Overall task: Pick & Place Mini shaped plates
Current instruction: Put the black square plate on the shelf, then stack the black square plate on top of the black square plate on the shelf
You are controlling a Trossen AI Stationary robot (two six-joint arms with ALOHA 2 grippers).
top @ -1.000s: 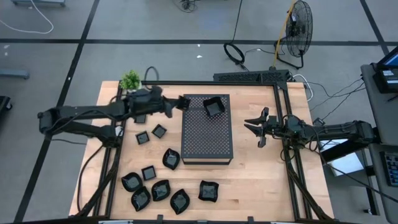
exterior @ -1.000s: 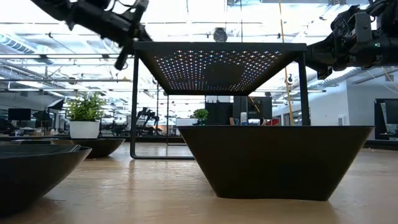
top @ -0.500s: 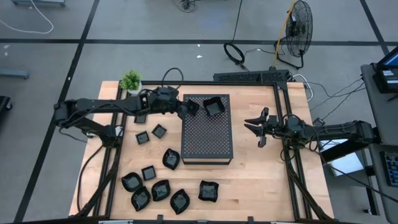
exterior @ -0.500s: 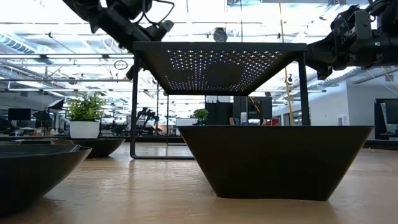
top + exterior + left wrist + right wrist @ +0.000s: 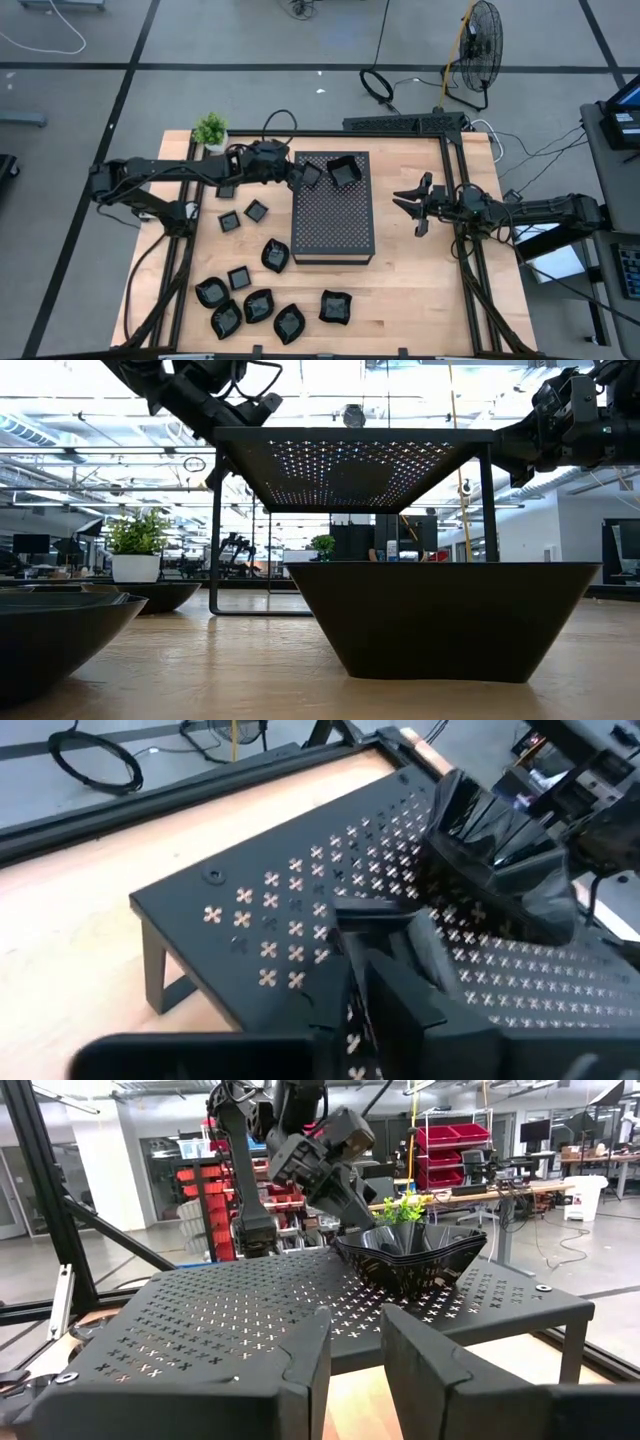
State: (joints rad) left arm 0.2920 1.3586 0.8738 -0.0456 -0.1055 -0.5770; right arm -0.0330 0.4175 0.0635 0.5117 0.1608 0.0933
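The left gripper is positioned over the back left corner of the perforated stand, opening to let go of a small black plate set on the stand. A second black plate rests on the stand near its back edge, just beside the first one. The right gripper hovers over bare tabletop to the right of the stand, its fingers spread apart. Loose black plates lie grouped at the front left. A potted plant stands at the back left corner.
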